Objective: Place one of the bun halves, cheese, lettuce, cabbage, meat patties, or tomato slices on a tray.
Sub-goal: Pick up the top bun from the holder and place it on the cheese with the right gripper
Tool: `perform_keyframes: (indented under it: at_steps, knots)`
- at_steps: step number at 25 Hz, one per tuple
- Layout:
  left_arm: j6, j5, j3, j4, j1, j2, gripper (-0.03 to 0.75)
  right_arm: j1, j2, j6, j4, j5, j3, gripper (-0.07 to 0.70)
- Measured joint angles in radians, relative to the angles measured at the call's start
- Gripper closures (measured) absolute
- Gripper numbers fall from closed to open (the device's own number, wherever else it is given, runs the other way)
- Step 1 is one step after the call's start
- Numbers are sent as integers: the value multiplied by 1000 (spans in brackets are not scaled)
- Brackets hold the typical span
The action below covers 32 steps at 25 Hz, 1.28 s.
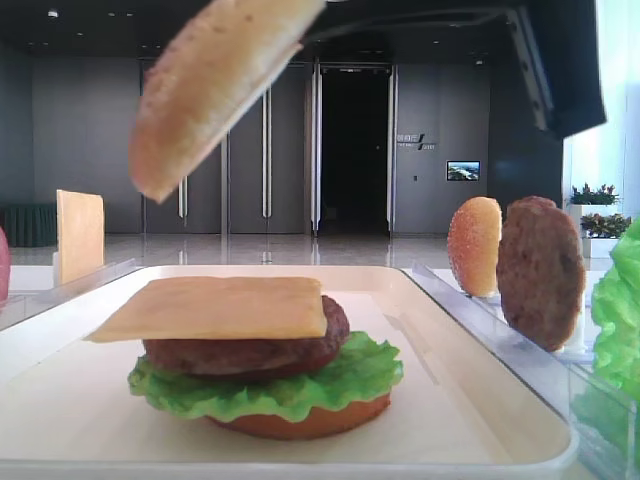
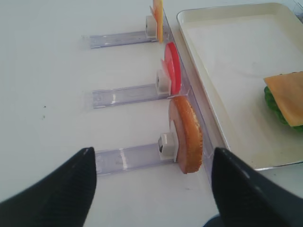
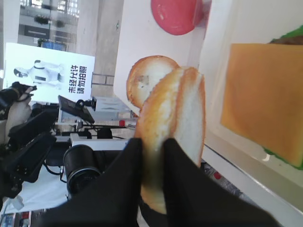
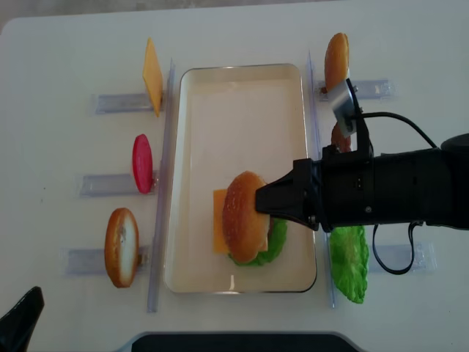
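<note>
Right gripper (image 3: 154, 151) pinching bun half (image 3: 173, 127): golden-brown dome, pale flat underside, tilted above tray (image 4: 194, 95).

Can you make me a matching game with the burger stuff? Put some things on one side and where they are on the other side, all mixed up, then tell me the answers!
Things:
1. bun half
2. cheese slice
3. tomato slice
4. lettuce leaf

Places:
A. standing in a clear holder left of the tray
B. lying on top of the meat patty
C. pinched in the right gripper, up in the air over the burger
D. under the patty, on the bottom bun

Right pairs: 1-C, 2-B, 3-A, 4-D
</note>
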Motion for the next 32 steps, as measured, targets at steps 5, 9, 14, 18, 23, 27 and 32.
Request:
perform_keyframes:
  at_steps: [5,9,14,18,23,27,32]
  knots:
    - [-1,0,0,0,0,0,139,46,51,-14,2,11,-59,507]
    - [-3,0,0,0,0,0,139,48,107,-33,5,9,-91,507]
    - [-3,0,0,0,0,0,139,48,165,-46,5,8,-131,507]
    - [-3,0,0,0,0,0,139,48,187,-49,6,8,-150,507]
    - [-3,0,0,0,0,0,139,48,221,-53,-1,11,-151,507]
    - [-3,0,0,0,0,0,139,48,245,-55,-9,30,-151,507]
    - [-3,0,0,0,0,0,139,48,245,-54,-41,66,-167,507]
